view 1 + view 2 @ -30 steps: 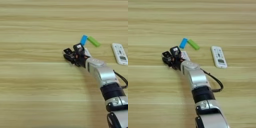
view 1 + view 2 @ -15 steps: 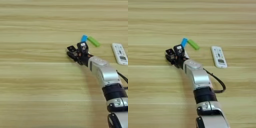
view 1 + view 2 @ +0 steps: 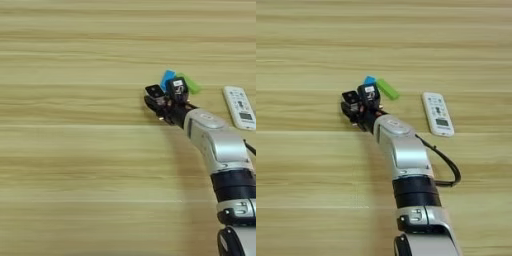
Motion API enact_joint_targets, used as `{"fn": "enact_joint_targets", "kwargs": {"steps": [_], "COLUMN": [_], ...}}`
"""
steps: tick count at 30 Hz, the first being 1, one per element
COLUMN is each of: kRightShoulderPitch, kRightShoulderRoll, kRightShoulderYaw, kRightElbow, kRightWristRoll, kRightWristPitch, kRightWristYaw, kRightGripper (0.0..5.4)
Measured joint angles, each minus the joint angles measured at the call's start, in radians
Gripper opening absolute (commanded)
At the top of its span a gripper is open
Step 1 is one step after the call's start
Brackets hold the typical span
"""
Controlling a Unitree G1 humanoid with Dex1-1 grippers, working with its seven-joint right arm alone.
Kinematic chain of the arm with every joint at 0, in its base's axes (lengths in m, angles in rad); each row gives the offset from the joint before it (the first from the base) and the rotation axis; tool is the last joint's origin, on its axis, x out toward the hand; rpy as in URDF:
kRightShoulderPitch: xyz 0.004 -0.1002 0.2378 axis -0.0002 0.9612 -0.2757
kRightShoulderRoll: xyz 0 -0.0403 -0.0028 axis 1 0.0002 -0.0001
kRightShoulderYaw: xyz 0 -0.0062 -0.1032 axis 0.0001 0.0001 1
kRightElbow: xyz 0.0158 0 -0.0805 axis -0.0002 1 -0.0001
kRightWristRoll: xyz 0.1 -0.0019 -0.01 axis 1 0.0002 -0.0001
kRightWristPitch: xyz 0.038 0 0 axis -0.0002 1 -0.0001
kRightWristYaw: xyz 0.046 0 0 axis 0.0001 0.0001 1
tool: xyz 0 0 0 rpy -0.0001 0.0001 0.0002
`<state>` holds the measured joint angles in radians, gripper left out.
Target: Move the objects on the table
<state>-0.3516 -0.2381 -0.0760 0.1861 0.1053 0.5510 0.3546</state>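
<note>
My right gripper (image 3: 166, 92) reaches out over the table (image 3: 70, 150) from the lower right, its silver forearm (image 3: 220, 145) behind it. Its two black fingers stand apart, half open, with nothing between them. Just beyond the right finger lies a blue bar (image 3: 167, 77), partly hidden by that finger. A green bar (image 3: 190, 84) lies slanted against the blue one, to its right. In the right eye view the gripper (image 3: 359, 96) sits just in front of the blue bar (image 3: 369, 80) and the green bar (image 3: 387, 88).
A slim white remote control (image 3: 437, 113) lies to the right of the arm, lengthwise away from me, and shows at the right edge of the left eye view (image 3: 240, 106). A black cable (image 3: 448, 165) loops out from the forearm.
The gripper has moved to the right and a little further away, closing in on the blue and green bars. The bars and the remote have stayed put.
</note>
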Motion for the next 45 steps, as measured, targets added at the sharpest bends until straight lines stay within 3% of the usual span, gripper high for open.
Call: {"fn": "enact_joint_targets", "kwargs": {"steps": [8, 45], "kRightShoulderPitch": [0.019, 0.04], "kRightShoulderRoll": [-0.014, -0.035], "kRightShoulderYaw": [-0.049, -0.067], "kRightElbow": [-0.042, -0.014], "kRightWristRoll": [0.004, -0.001], "kRightWristPitch": [0.029, 0.071], "kRightWristYaw": [-0.021, -0.084], "kRightGripper": [2.49, 2.49]}}
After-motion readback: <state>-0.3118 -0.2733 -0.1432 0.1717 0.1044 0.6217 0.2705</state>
